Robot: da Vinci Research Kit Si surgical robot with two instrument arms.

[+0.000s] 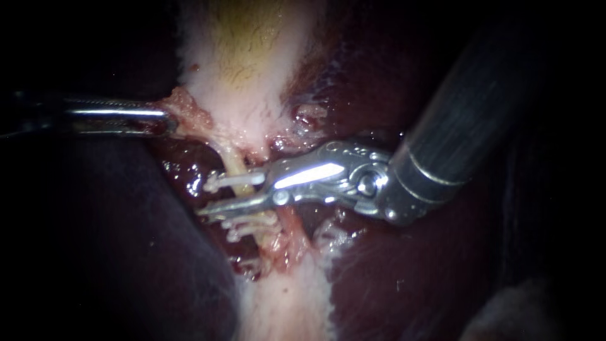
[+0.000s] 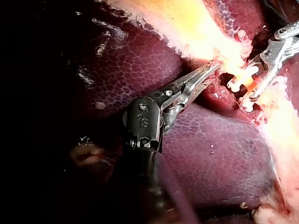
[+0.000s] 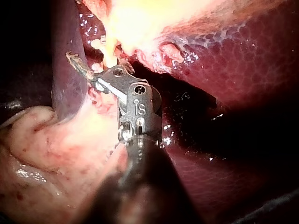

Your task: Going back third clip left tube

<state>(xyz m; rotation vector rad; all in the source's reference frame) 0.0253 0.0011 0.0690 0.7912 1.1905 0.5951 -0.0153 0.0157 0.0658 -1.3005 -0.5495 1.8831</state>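
left instrument [image 1: 165, 121]: end effector clamped on tissue [image 1: 189, 113] | right instrument [image 1: 235, 194]: end effector open, holding nothing, at left tube [image 1: 232, 163] | clip [image 1: 233, 181] across that tube, above lower clips [image 1: 249, 226]

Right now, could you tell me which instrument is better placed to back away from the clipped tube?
Right. The right instrument stands open at the tube beside the white clip, apparently gripping nothing, so it can likely withdraw. The left instrument is shut on tissue by the gallbladder.
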